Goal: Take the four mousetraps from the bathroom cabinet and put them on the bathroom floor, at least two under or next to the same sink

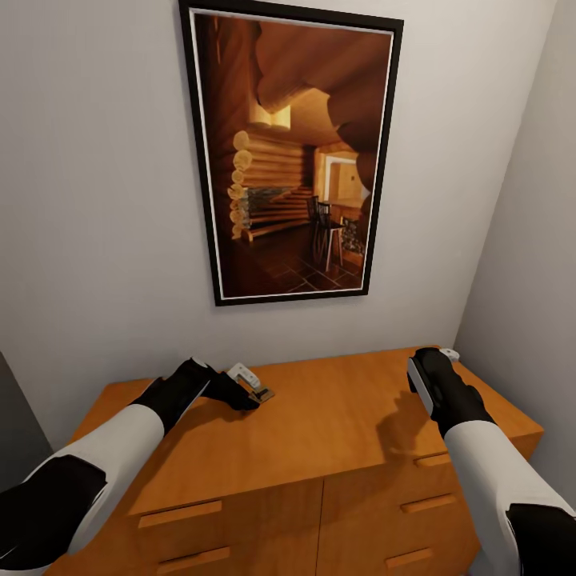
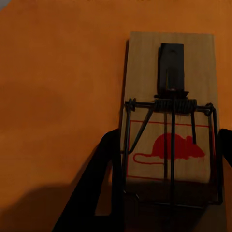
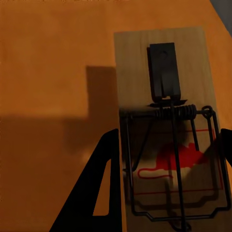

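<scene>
One mousetrap lies on the cabinet (image 1: 336, 424) top, between the left gripper's (image 1: 254, 398) spread fingers; another (image 3: 166, 130) is held above the top in the right gripper. Right trap is near the cabinet's far right corner; bare wood lies between the arms.

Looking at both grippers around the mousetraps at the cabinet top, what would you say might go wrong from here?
1. The left mousetrap is thin and flat on the cabinet; the left gripper's fingers straddle it and might scrape the wood instead of gripping.
2. The right mousetrap lies near the top's edge, so the right gripper may nudge it off.
</scene>
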You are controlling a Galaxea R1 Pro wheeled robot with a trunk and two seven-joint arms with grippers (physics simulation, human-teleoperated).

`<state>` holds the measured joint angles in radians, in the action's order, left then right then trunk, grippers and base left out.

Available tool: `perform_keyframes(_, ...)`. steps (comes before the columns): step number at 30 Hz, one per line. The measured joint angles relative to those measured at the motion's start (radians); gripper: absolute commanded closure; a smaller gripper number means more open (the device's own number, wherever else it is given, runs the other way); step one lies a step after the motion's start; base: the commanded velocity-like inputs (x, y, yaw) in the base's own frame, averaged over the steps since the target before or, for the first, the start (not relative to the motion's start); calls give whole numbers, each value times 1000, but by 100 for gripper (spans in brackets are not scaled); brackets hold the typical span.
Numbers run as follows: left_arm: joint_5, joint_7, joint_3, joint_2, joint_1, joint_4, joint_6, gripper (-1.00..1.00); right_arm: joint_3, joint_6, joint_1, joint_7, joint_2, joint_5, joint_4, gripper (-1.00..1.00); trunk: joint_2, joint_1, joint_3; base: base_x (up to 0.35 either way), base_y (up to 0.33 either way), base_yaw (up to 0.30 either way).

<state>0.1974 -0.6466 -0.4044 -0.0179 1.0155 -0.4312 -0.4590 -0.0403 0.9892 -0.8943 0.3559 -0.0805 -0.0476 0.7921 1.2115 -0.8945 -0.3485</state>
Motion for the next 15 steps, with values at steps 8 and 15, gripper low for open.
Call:
perform_keyframes(8,-4,-10,-3,5,0,-81,-69,100,1,2,1,-1,0,0,1,100,0,0,0,0,0,0)
perform_keyframes(15,-58,-19,73,-2,-1,-413,-342,100,1,7,0,0,2,0,1,100,0,0,0,0,0,0)
